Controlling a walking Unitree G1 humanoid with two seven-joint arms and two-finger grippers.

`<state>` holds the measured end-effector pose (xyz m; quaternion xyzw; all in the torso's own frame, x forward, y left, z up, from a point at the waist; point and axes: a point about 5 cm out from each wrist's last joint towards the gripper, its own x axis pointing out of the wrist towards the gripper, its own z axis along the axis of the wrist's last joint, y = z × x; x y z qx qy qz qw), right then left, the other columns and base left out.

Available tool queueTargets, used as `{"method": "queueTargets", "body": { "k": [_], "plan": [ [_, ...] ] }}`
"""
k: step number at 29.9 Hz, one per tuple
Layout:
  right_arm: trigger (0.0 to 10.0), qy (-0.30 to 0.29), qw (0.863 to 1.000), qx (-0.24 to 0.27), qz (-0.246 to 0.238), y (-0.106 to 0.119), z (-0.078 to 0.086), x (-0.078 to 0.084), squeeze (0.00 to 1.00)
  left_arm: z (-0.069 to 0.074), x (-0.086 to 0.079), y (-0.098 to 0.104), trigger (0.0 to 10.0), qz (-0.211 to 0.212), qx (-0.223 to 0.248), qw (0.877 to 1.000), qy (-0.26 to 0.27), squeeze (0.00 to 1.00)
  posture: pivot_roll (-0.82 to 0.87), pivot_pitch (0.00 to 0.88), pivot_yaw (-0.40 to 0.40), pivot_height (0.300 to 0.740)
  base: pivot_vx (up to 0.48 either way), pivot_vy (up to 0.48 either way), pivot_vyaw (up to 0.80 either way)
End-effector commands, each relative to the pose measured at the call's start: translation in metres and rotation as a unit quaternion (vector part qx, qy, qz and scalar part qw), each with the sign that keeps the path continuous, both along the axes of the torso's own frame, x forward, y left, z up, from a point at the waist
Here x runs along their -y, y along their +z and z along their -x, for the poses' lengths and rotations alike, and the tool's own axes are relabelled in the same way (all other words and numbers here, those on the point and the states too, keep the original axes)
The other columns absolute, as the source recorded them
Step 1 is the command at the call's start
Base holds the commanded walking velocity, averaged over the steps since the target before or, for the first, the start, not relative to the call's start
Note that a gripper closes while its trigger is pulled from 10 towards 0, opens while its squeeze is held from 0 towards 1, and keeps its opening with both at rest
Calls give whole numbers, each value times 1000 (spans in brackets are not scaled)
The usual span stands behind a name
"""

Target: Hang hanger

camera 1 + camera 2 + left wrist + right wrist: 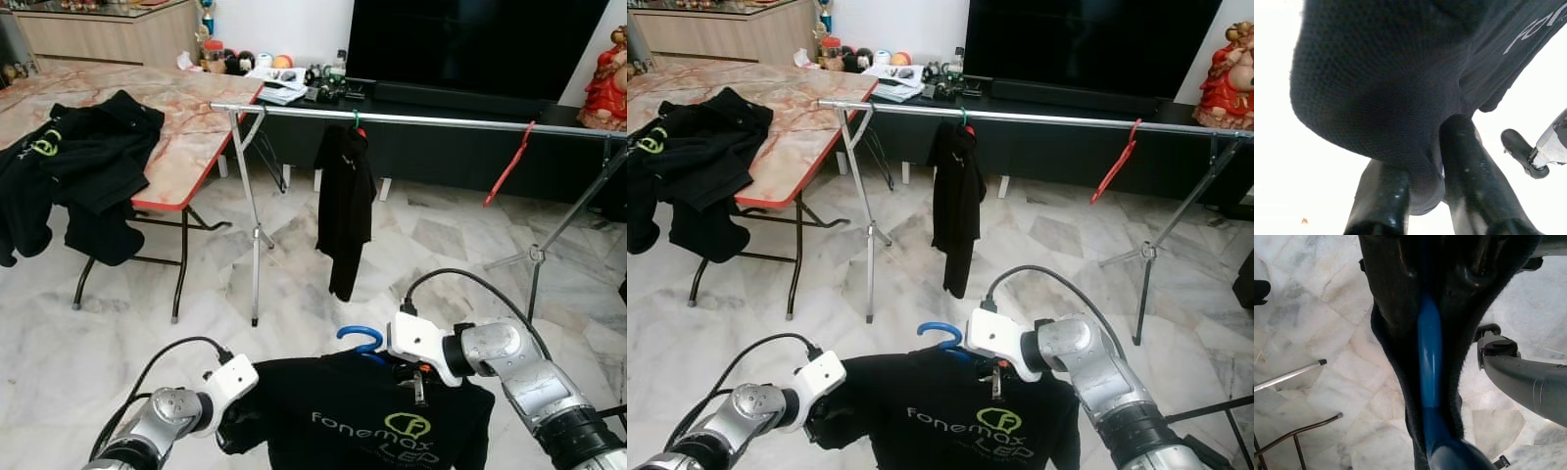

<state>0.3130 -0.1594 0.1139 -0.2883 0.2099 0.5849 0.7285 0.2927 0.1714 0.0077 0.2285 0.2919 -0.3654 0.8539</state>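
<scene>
Blue plastic shows at the collar of the black shirt (362, 411): the hook of a blue hanger (359, 339) already threaded inside it, held low in front of the robot and well short of the rail (421, 119). The right tool (419, 377) sits at the neck just under the hook, probably so the hook stays free to catch the rail; its fingers seem clamped on the hanger, though cloth hides them. The left tool (1422, 196) pinches the shirt's sleeve, keeping the garment spread and level. On the rail hang one black garment (345, 206) on a green hook and one bare red hanger (509, 162), so open rail lies between them. Two more black shirts (69, 162), as I judge it, lie heaped on the table (191, 127).
</scene>
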Motion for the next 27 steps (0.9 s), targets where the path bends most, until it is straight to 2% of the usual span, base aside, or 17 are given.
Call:
{"method": "queueTargets", "body": {
  "k": [1,15,19,27],
  "plan": [
    [10000,5,999,31,-21,16,-4,-5,0,-3,-3,3,0,2,5,1000,5,0,21,26,-39,740,0,0,0],
    [10000,6,999,33,-22,15,-5,-6,0,-4,-2,4,0,3,13,1000,12,0,38,0,-41,740,0,0,0],
    [10000,-2,999,40,-26,17,-7,-5,0,-7,-10,4,0,-15,29,998,54,0,38,0,-41,740,0,0,0],
    [10000,-17,998,54,-28,19,-10,-2,0,-7,-19,3,0,-27,33,994,96,0,35,0,-43,740,0,0,0]
  ]
}}
